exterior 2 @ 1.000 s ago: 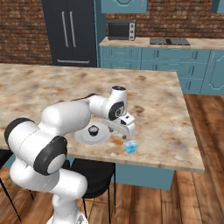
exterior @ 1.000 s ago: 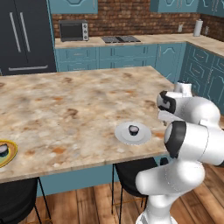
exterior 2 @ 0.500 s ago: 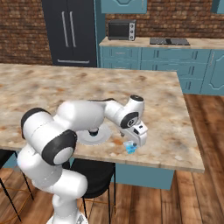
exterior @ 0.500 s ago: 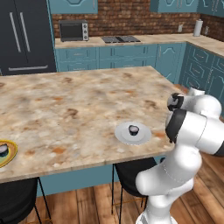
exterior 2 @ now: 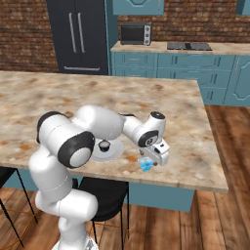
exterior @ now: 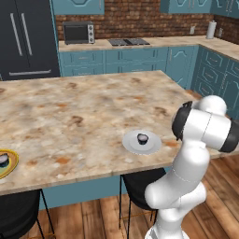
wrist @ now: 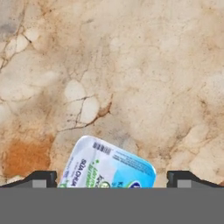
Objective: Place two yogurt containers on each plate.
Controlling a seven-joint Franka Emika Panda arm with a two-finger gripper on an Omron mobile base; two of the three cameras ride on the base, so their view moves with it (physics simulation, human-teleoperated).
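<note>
A white-grey plate (exterior: 151,144) (exterior 2: 113,153) lies near the counter's front edge with one dark yogurt container (exterior: 142,137) (exterior 2: 103,145) on it. At the far left a yellow-rimmed plate (exterior: 11,165) holds another dark yogurt container (exterior: 3,160). My gripper (exterior 2: 152,161) (wrist: 112,178) hangs low over the counter to the right of the white-grey plate, open. A pale blue labelled tub (exterior 2: 146,165) (wrist: 109,166) with a barcode lies flat between the fingertips (wrist: 41,178), with a gap on each side.
The marble counter (exterior: 84,112) ends just beyond the tub at its front edge (exterior 2: 161,181). Dark stools (exterior 2: 105,195) stand under the overhang. Teal cabinets, a toaster oven (exterior: 75,31) and a dark fridge (exterior: 28,37) line the back wall.
The arm has swung from beside the white-grey plate to the right and down towards the front edge. The gripper now sits over the blue tub. Plates and cups have not moved.
</note>
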